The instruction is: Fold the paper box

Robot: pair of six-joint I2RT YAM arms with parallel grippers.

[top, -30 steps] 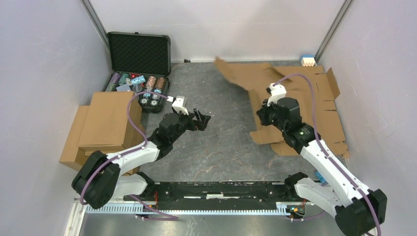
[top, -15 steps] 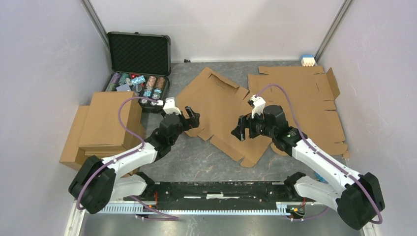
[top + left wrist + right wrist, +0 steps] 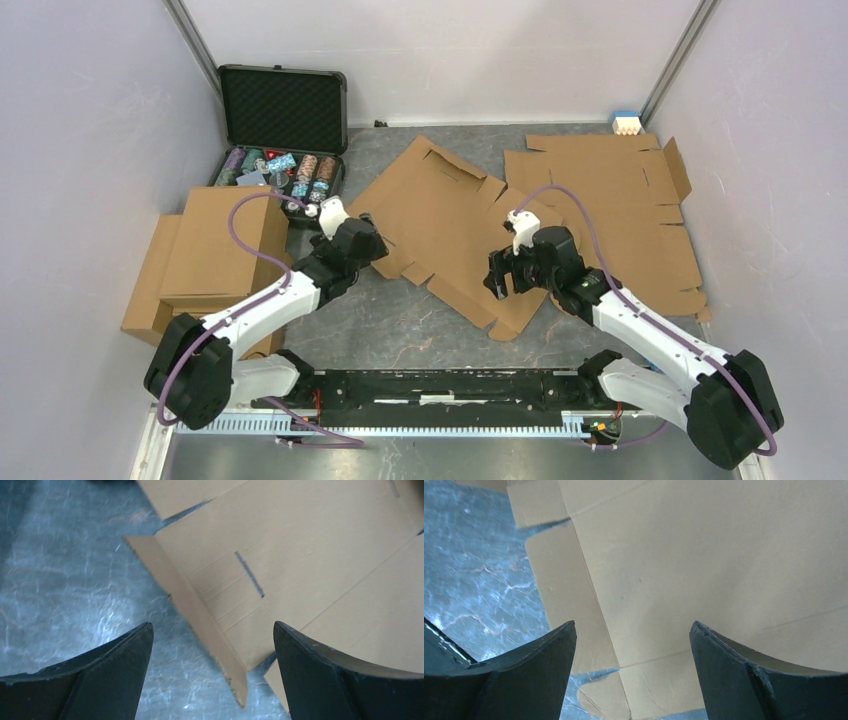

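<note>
— What lay on the table [image 3: 420,330]?

— The paper box [image 3: 436,222], flat and unfolded, sat mid-table at an angle between the two arms. A stack of spare sheets [image 3: 625,205] lay to its right and stacked brown boxes [image 3: 215,250] to its left. A case of poker chips [image 3: 283,130] was in the far left corner.

— The biggest worry?

— I judged it was the whole paper box sliding. Nothing pinned it, and the tabletop looked smooth. A sideways push on one edge would likely skate it toward the spare sheets instead of bending a crease. The right arm hid whether its near corner touched them, so a grab there might have caught a spare sheet too.

— And the grippers?

— The left gripper [image 3: 212,635] hung with jaws spread wide, holding nothing. It was over the paper box's left edge, where a narrow flap [image 3: 197,625] stood up a little. The right gripper [image 3: 631,630] was likewise wide apart and empty, above the near right part, over a side flap [image 3: 559,590].

— What could fail there?

— Closing too high would miss the flap, and going too low would jam a finger into the table. Pinching away from the crease could crush the cardboard or bend it along the wrong line.

— Anything smaller?

— A short slit [image 3: 249,574] near that flap. I'd guess a tab goes in there eventually, and a torn or skewed flap would spoil the fit.
</note>
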